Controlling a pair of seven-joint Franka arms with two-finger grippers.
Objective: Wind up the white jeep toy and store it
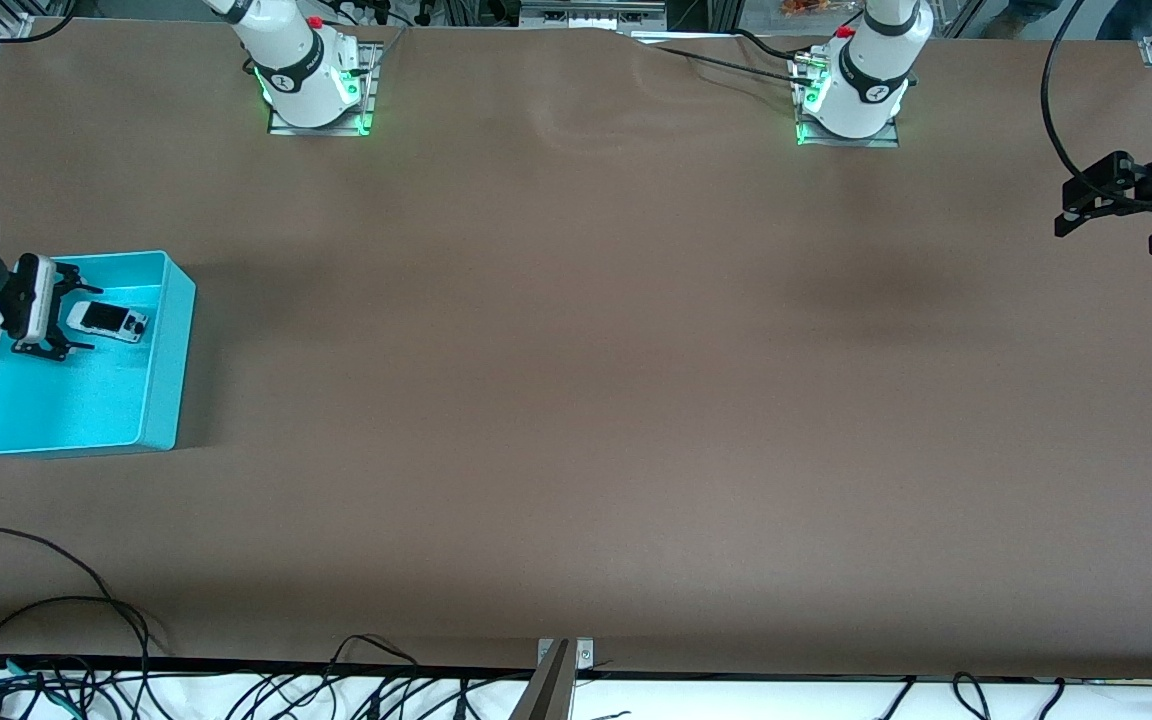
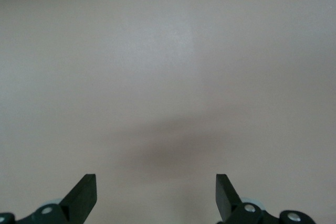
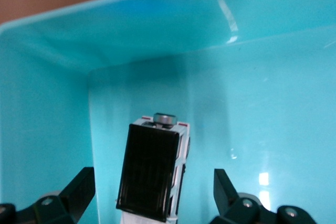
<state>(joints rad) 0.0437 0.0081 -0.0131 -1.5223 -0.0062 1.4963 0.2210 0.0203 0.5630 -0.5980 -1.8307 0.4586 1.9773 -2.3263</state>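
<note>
Now the jeep (image 1: 108, 320) lies in the bin (image 1: 164, 350), in the half farther from the front camera, roughly at the bin floor's 12 o'clock, roof panel up. The right gripper (image 1: 74, 318) hangs over the bin with its fingers (image 3: 79, 190) spread wide, one on each side of the toy and touching neither side that I can see; in the right wrist view the black roof (image 3: 148, 171) sits between them with daylight at both flanks. So the toy looks released and stored.

What remains, I judge, is a clean exit. Lift straight up, keeping the fingers spread, so no pad drags the toy or tips it. Clear the bin's rim (image 3: 105, 1) before swinging away toward the arm's base at 1 o'clock; the wall at 12 o'clock stands close to the wrist. Go slowly at first: a wound toy may roll if nudged.

The left gripper (image 1: 1111, 208) waits, fingers (image 2: 84, 195) spread, over bare table (image 1: 576, 400) at the left arm's end.
</note>
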